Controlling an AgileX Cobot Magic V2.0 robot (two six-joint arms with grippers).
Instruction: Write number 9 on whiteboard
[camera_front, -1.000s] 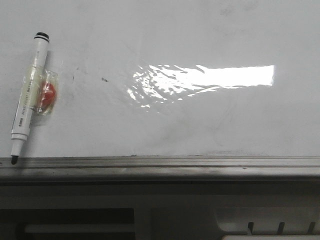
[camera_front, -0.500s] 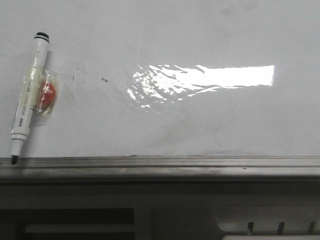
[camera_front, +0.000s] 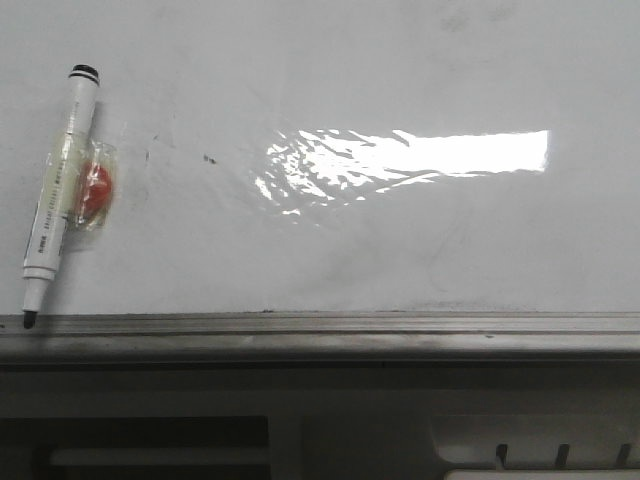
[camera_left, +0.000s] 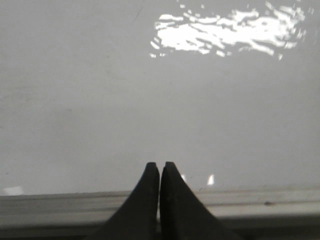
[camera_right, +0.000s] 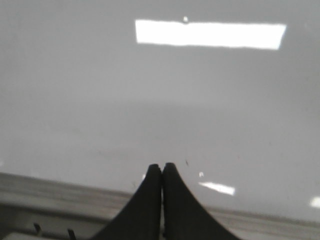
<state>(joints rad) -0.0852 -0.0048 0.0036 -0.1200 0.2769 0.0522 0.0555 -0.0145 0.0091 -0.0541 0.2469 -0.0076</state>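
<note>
The whiteboard (camera_front: 360, 240) fills the front view, glossy white with faint grey smudges and a bright wrinkled glare. No number 9 shows on it, only small dark specks (camera_front: 209, 158). A white marker (camera_front: 60, 190) with a black uncapped tip lies at the board's left, tip on the rail, with an orange-red piece (camera_front: 95, 190) taped to it. My left gripper (camera_left: 160, 164) is shut and empty over the board's near edge (camera_left: 150, 205). My right gripper (camera_right: 162, 165) is shut and empty over the board (camera_right: 160, 100) near its edge. Neither gripper shows in the front view.
A grey metal rail (camera_front: 320, 325) runs along the board's near edge. Below it are dark parts of the robot's base (camera_front: 300, 430).
</note>
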